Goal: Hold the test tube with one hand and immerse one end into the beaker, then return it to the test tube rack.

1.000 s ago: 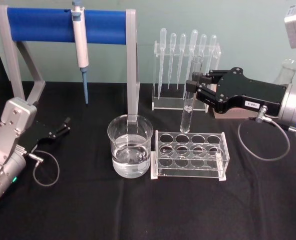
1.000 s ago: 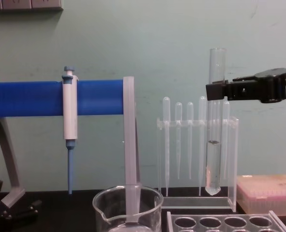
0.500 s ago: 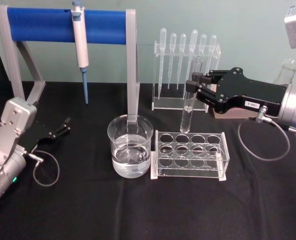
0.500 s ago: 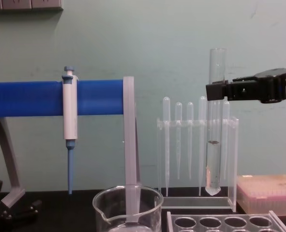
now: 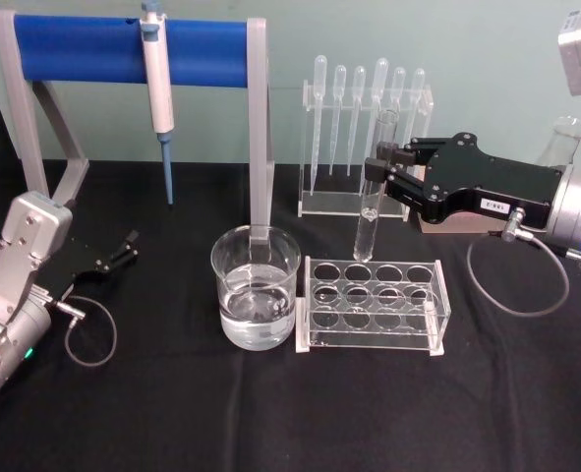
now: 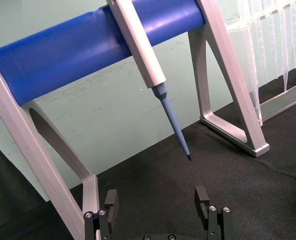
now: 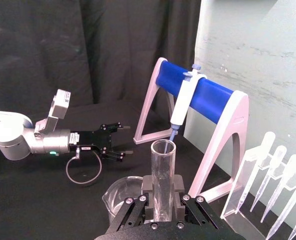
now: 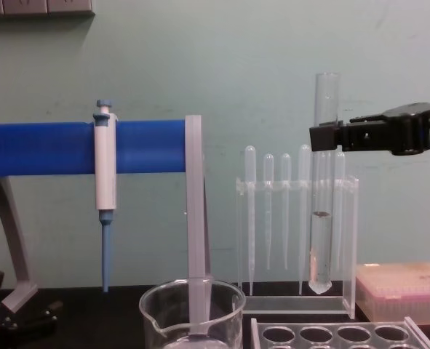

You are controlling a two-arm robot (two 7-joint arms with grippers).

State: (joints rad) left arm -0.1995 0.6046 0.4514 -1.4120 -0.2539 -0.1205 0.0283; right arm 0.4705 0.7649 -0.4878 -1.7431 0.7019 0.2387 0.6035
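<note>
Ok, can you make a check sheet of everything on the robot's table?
Surface: black cloth, no spills seen.
Job's things: test tube upright above the rack, liquid inside; beaker part full.
Clutter: blue stand with pipettor, droppers, pink box.
Hands: right hand shut on the test tube; left hand open, low at the left.
Cables: left cable loop, right cable loop.
Surroundings: green wall.

A black table (image 5: 270, 413) holds a beaker (image 5: 256, 300), a rack (image 5: 374, 307) just beside it, a blue stand (image 5: 84, 49), a dropper holder (image 5: 354, 205) and maybe a pink box (image 8: 404, 291).
</note>
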